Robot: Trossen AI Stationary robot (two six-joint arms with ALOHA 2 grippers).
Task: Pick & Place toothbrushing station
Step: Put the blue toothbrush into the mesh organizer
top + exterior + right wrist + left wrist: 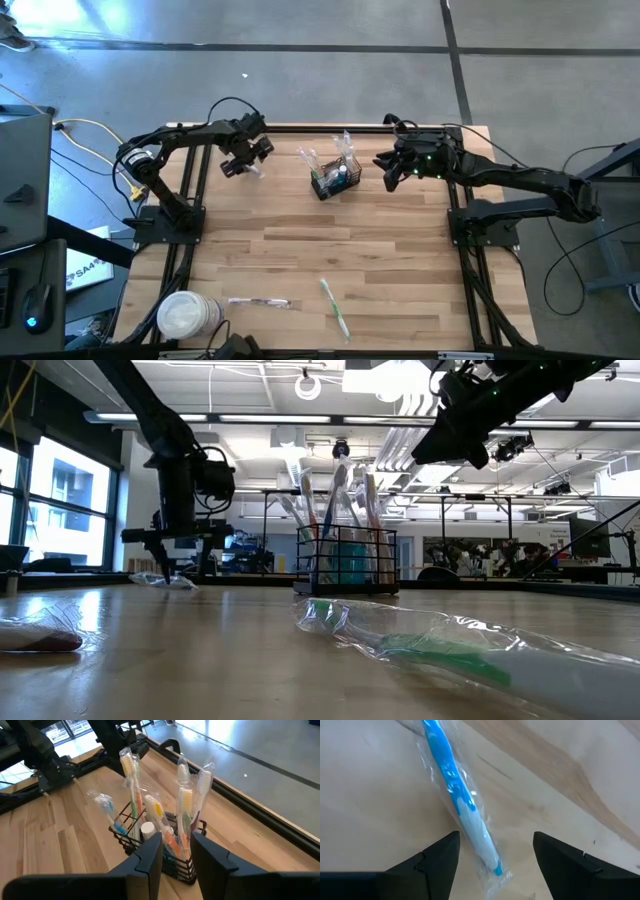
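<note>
On the far half of the bench [300, 250], near its middle: one black wire basket [333, 181], upright, stocked with several wrapped toothbrushes standing on end.

Bench: pale wooden planks laid lengthwise, dark metal frame along the edges, both arm bases bolted at its sides.

Left pincer [246, 160]: low over the far left part of the bench, fingers spread wide, a blue toothbrush [457, 800] in clear wrap lying on the wood between them, not gripped.

Right pincer [387, 168]: raised above the bench just right of the basket, fingers drawn near together with a narrow gap, nothing between them.

Near edge, loose items: a round white tub [187, 316] at the left corner; a wrapped toothbrush [258, 302] just beside it; a wrapped green toothbrush [335, 307] further right, lying at a slant.

Floor: grey concrete with dark seam lines, cables trailing at the left.

Room beyond, from the low view: open workshop, strip lights and pipes on the ceiling, large windows at the left, desks and screens along the back.
</note>
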